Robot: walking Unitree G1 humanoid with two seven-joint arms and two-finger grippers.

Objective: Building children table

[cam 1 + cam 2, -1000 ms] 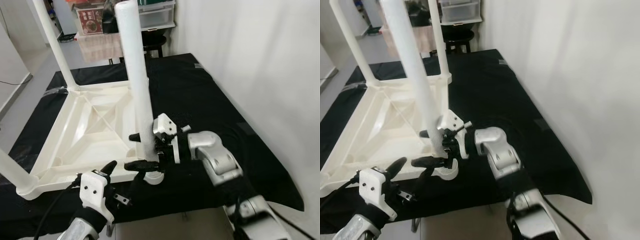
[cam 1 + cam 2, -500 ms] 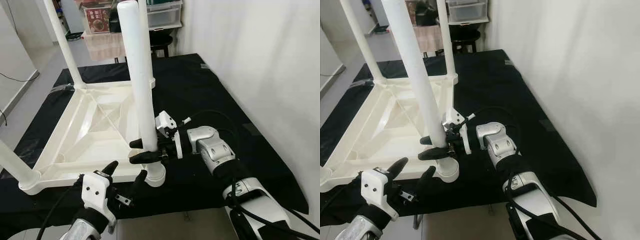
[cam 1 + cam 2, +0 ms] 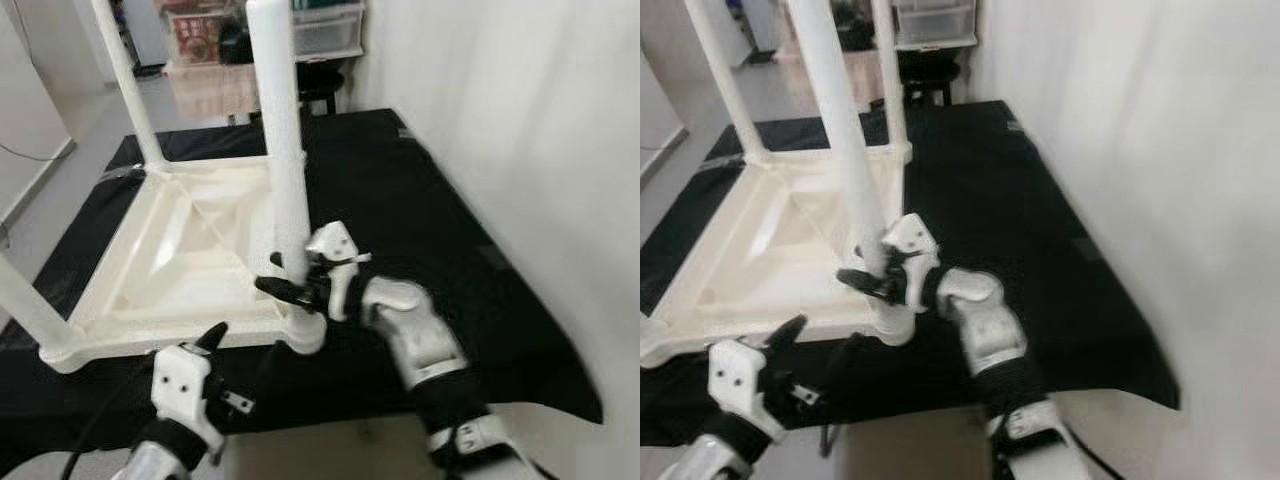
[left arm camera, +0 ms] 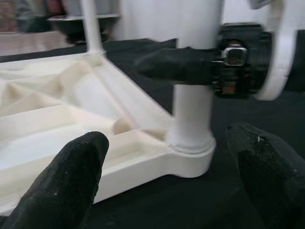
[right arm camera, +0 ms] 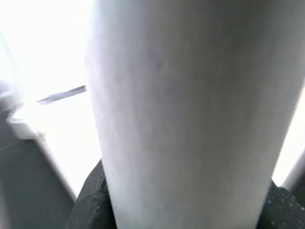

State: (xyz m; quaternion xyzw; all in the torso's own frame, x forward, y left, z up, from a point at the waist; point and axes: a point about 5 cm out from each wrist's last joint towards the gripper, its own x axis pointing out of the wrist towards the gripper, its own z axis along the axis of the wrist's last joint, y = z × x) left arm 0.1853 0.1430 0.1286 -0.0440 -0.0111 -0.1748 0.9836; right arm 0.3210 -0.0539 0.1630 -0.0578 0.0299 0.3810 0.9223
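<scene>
Your right claw [image 3: 284,288] still grips the white plastic table leg [image 3: 283,170], now upright in its corner socket [image 3: 303,331]; your left claw [image 4: 171,167] waits open.

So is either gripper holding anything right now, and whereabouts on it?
The right gripper is shut on the near white table leg, low down just above its corner socket. The left gripper is open and holds nothing.

White wall [image 3: 520,120] on the right, black mat [image 3: 400,190] underfoot, grey floor [image 3: 60,190], storage drawers [image 3: 325,25] behind.
</scene>
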